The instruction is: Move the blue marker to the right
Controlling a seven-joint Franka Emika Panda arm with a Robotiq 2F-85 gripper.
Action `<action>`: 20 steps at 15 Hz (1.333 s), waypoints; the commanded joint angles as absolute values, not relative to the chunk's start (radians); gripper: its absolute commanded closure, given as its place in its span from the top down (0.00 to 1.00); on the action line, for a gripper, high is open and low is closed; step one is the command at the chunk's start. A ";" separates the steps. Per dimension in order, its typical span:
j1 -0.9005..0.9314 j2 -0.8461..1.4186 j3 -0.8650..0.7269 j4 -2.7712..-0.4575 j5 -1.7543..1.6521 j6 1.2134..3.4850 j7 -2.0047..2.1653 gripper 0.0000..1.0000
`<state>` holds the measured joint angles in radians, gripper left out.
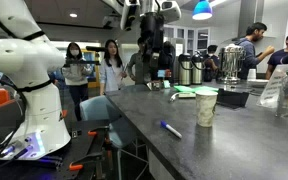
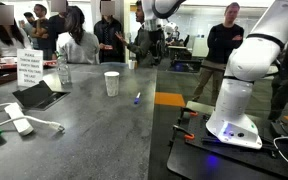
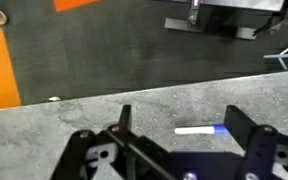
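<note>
Light is being cast from a ceiling lamp [image 1: 201,9] onto the table [image 2: 94,135]; fine detail is being blurred throughout.

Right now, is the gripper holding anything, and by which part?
Nothing is held. The gripper is open and empty; the blue marker lies on the counter below it.

A paper cup [image 1: 205,105] stands upright on the grey worktop [image 1: 154,140], well apart from the pincer [image 3: 177,122]. A black tablet [image 2: 39,95] and a printed sign [image 2: 30,68] sit farther from the pincer. People [image 2: 81,35] stand beyond it.
</note>
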<state>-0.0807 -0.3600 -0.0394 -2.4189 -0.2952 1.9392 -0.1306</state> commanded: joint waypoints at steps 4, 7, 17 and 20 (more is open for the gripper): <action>-0.070 -0.360 -0.049 -2.417 -0.298 1.936 -0.128 1.00; -0.072 -0.357 -0.044 -2.416 -0.282 1.934 -0.085 1.00; -0.065 -0.130 0.003 -2.332 -0.010 2.103 0.403 1.00; -0.065 0.004 -0.010 -2.275 0.056 2.208 0.501 1.00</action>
<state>-0.0633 -0.1017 0.0001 -2.3432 -0.0068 2.1621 0.4121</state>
